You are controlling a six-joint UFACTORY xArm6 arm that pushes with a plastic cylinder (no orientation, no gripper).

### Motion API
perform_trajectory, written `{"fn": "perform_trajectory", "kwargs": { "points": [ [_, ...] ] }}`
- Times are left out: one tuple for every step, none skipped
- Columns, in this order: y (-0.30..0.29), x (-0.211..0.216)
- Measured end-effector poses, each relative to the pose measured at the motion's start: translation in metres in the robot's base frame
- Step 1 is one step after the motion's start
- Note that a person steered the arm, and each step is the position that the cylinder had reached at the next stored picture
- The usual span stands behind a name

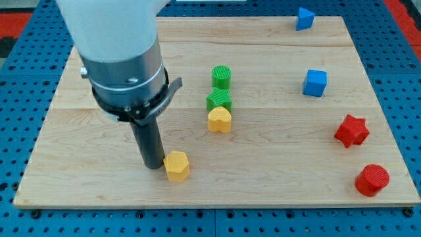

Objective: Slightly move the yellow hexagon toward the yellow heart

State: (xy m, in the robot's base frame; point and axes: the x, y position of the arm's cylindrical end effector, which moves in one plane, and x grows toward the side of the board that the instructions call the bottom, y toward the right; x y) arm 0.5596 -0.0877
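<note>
Your yellow hexagon (176, 165) sits low in the frame, a little left of centre, near the bottom edge of the wooden counter (276, 178). It is a squat six-sided block, plain yellow, lying flat.

Your end effector here is only a straight dark rod with nothing to open or close. My tip (154, 167) stands on the counter just beside the hexagon's left side, so close that you cannot tell whether the two touch. The rod rises upright into the grey and white arm body that fills the upper left of the frame.

The yellow heart (220, 120) lies up and to the right of the hexagon, with bare wood between them. Touching the heart's upper side is a green block (219, 101), shape unclear, and above that a green cylinder (222, 76). Far to the right you have a blue cube (315, 83), another blue block (304, 18) at the top edge, a red star (351, 130) and a red cylinder (372, 180).
</note>
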Motion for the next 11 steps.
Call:
{"fn": "perform_trajectory", "kwargs": {
  "points": [
    [0.019, 0.001],
    [0.038, 0.010],
    [0.058, 0.020],
    [0.061, 0.053],
    [0.087, 0.051],
    [0.095, 0.035],
    [0.095, 0.027],
    [0.095, 0.019],
    [0.095, 0.013],
    [0.095, 0.007],
    [0.097, 0.001]
  ]
}}
